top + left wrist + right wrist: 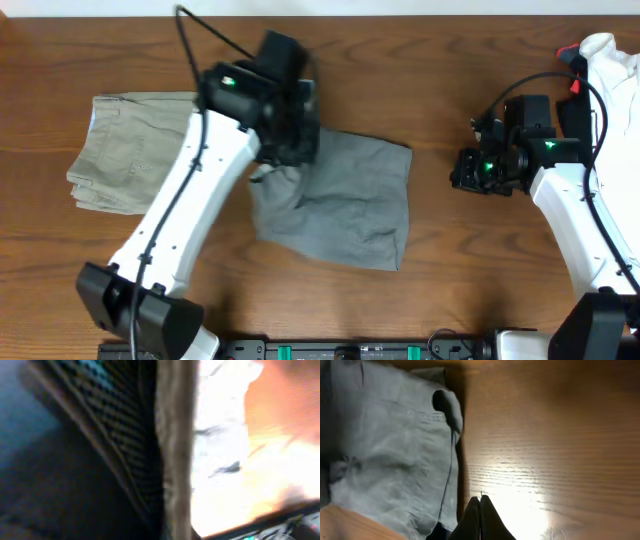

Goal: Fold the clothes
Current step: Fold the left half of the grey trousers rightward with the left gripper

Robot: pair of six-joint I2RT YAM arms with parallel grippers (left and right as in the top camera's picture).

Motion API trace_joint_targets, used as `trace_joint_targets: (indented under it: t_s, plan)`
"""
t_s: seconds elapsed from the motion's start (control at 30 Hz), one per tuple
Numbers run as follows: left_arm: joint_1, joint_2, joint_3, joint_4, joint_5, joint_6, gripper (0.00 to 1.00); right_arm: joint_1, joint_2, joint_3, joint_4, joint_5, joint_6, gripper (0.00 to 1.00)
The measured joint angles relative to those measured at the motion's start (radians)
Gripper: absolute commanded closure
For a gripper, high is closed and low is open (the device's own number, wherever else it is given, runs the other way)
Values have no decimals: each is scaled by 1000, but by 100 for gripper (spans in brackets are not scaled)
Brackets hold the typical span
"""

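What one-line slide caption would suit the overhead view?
Overhead: left gripper at a corner of the grey shorts; right gripper shut, apart, over the table.

Probably open tabletop (440,250) beside grey shorts (350,200)

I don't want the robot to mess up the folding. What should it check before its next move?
1. Grey shorts lying flat on the table: not ok, they are rumpled near the left gripper.
2. Left gripper at the shorts' edge: ok, it is shut over their upper corner.
3. Left gripper really holding cloth: ok, the overhead view shows their corner pulled up into it.
4. Right gripper clear of the shorts: ok, it is shut, over bare wood beside them.
5. Beige shorts out of the way: ok, they lie off to one side.
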Motion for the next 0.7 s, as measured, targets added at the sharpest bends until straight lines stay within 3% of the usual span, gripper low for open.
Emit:
trace_joint_targets:
  t_s: [0.33,0.7]
  plan:
    - [-121,59,0,82,-105,-257,94,0,3,0,-25,12,0,99]
    - [-227,251,0,187,-83,-406,93,0,19,0,-47,90,5,99]
